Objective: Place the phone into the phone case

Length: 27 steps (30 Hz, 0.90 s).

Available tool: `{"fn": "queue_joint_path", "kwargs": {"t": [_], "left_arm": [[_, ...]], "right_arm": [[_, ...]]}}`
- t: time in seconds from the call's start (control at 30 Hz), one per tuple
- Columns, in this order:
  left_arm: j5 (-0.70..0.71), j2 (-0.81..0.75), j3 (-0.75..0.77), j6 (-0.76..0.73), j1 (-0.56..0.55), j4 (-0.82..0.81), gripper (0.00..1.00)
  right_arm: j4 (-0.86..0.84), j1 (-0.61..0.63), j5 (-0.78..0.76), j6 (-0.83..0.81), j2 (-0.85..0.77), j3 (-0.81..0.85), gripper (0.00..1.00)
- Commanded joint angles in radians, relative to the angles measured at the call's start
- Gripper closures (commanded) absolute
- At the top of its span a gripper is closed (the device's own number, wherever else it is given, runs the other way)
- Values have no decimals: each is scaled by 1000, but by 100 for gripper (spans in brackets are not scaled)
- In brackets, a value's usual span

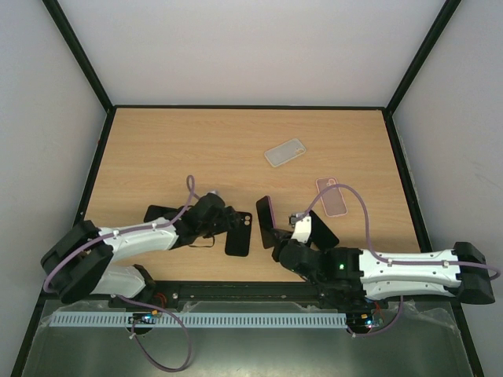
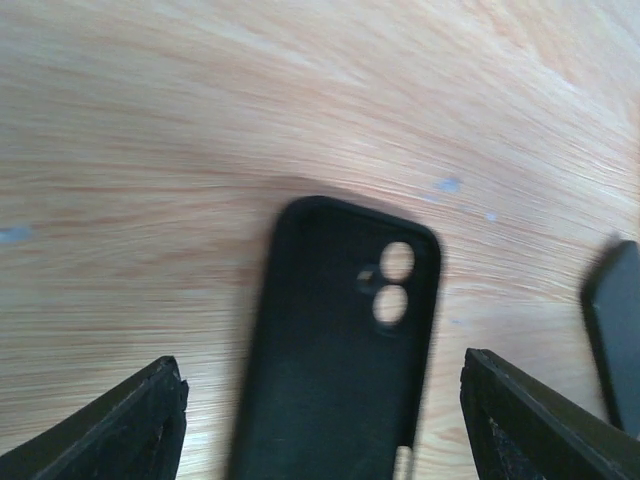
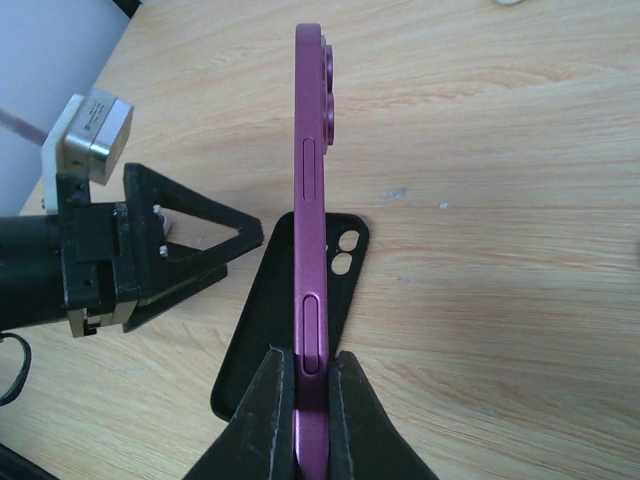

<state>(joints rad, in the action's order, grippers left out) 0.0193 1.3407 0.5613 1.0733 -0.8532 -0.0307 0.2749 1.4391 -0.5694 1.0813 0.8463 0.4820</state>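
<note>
A black phone case (image 1: 238, 233) lies flat on the wooden table, inside up, camera holes at its far end. My left gripper (image 1: 228, 218) is open, low over its left side. In the left wrist view the case (image 2: 340, 340) lies between the spread fingers (image 2: 135, 425), untouched. My right gripper (image 1: 276, 235) is shut on a purple phone (image 1: 265, 221) and holds it on edge just right of the case. In the right wrist view the phone (image 3: 310, 190) stands upright between the fingertips (image 3: 262, 400), above the case (image 3: 268, 325).
A clear case (image 1: 284, 152) lies at the far middle of the table and a pink case (image 1: 332, 196) to the right. The left gripper's body (image 3: 110, 250) shows close to the left of the phone. Black frame rails edge the table.
</note>
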Motion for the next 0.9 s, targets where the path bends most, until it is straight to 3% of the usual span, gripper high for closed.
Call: {"fn": "queue_joint_path", "kwargs": {"t": [0.0,0.27,0.47,0.87], "left_arm": [[-34,-64,-84,-33,54,-54,24],[-141,-63,-200,-38,72,-199,24],[-229,-20,-265,24,69,-361,26],[-284,39,-278,86,31,-473,27]], "right_arm": [[-154,-54,57,-10,51,11,98],[-348,-171,262,23,148,-32,98],[-418,-191,275,70,200,-49,98],[-600,-277,408,117,297,-136,98]]}}
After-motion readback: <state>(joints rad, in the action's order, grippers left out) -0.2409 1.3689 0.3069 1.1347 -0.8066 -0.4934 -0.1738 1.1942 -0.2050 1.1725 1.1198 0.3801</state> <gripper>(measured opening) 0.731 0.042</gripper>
